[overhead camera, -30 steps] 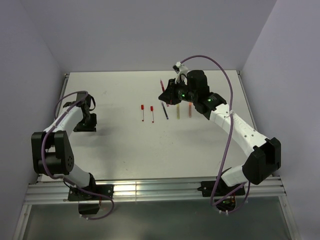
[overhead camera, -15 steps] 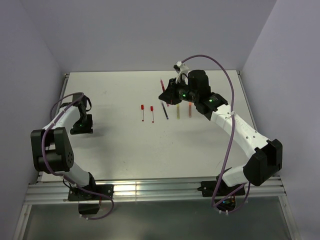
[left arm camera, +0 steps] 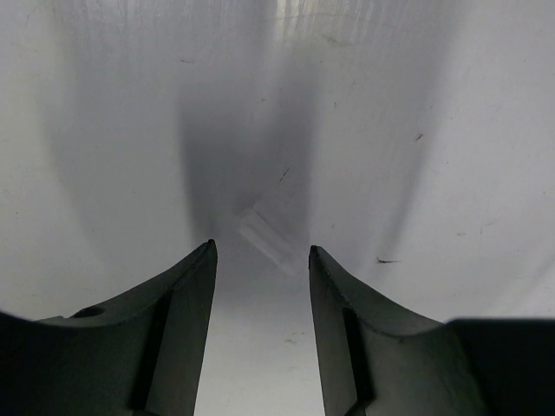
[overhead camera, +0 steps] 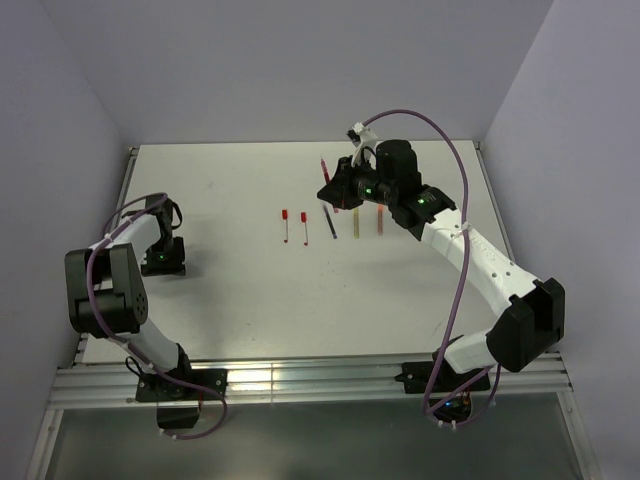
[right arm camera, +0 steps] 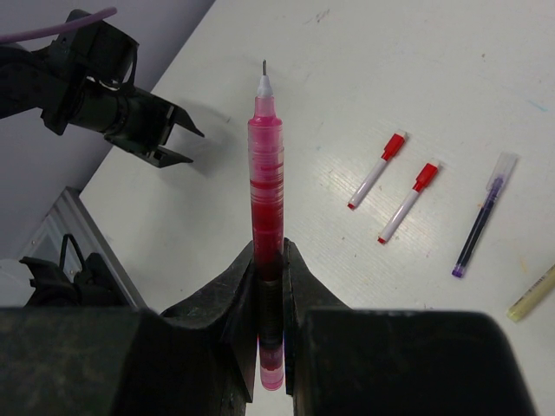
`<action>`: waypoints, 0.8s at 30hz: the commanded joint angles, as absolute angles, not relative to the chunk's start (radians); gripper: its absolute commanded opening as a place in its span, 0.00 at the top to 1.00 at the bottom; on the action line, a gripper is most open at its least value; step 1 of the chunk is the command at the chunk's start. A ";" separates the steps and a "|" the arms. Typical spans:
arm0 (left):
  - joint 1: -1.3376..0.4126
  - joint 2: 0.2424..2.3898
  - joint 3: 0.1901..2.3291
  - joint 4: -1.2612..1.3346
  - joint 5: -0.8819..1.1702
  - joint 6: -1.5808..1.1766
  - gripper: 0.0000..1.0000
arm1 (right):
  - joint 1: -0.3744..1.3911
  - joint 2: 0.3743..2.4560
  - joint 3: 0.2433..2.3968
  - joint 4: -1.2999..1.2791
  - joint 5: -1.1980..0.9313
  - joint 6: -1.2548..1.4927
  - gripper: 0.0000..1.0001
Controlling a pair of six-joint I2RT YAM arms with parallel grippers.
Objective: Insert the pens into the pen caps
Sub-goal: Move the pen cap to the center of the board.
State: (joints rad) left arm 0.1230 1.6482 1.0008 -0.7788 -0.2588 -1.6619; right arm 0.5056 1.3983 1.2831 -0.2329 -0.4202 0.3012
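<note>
Right wrist: capped pens (right arm camera: 408, 201) lie beyond right fingers (right arm camera: 236, 299) clenched on red pen (right arm camera: 266, 173); left wrist: clear cap (left arm camera: 264, 238) sits just ahead of released left fingers (left arm camera: 186, 295).

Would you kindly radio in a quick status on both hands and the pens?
Left hand open over clear cap. Right hand shut on uncapped red pen. Red-capped pens lie between hands.

The tabletop (left arm camera: 451, 130) is a smooth white surface, matt with a soft sheen and a few fine dark scuffs. The left tool (left arm camera: 261, 248) and right tool (right arm camera: 270, 251) are matt black plastic. The pink pen (right arm camera: 265, 173) is glossy translucent plastic with a thin metal tip. The clear cap (left arm camera: 270, 243) is pale, see-through plastic. The cable (overhead camera: 455, 160) has a smooth purple sheath.
</note>
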 commanded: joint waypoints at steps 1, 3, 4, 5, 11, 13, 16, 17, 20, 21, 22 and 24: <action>0.130 1.661 0.997 -0.758 -0.252 -1.664 0.49 | 0.500 1.370 1.278 -0.206 -0.428 0.291 1.00; 0.133 1.672 0.999 -0.759 -0.252 -1.663 0.49 | 0.500 1.370 1.278 -0.207 -0.425 0.290 1.00; 0.133 1.675 1.000 -0.758 -0.252 -1.660 0.50 | 0.500 1.370 1.276 -0.206 -0.426 0.290 1.00; 0.133 1.677 0.999 -0.756 -0.250 -1.658 0.50 | 0.500 1.371 1.276 -0.204 -0.425 0.290 1.00; 0.143 1.707 0.999 -0.742 -0.239 -1.646 0.51 | 0.500 1.373 1.278 -0.207 -0.425 0.287 1.00; 0.146 1.720 1.005 -0.745 -0.238 -1.635 0.51 | 0.500 1.373 1.279 -0.207 -0.426 0.287 1.00; 0.149 1.749 1.015 -0.752 -0.235 -1.623 0.52 | 0.500 1.373 1.281 -0.210 -0.423 0.284 1.00; 0.150 1.761 1.017 -0.752 -0.233 -1.620 0.53 | 0.500 1.373 1.281 -0.213 -0.423 0.282 1.00; 0.150 1.788 1.026 -0.756 -0.230 -1.600 0.58 | 0.500 1.373 1.282 -0.213 -0.423 0.282 1.00; 0.149 1.795 1.031 -0.758 -0.227 -1.591 0.60 | 0.500 1.374 1.282 -0.213 -0.423 0.281 1.00; 0.149 1.801 1.034 -0.759 -0.226 -1.588 0.64 | 0.500 1.373 1.282 -0.215 -0.423 0.281 1.00; 0.150 1.813 1.034 -0.755 -0.219 -1.575 0.68 | 0.500 1.373 1.282 -0.215 -0.423 0.281 1.00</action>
State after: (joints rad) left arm 0.1471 1.7363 1.0554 -0.8219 -0.2218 -1.5822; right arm 0.5056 1.3983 1.2831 -0.2333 -0.4198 0.2966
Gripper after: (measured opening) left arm 0.338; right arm 0.170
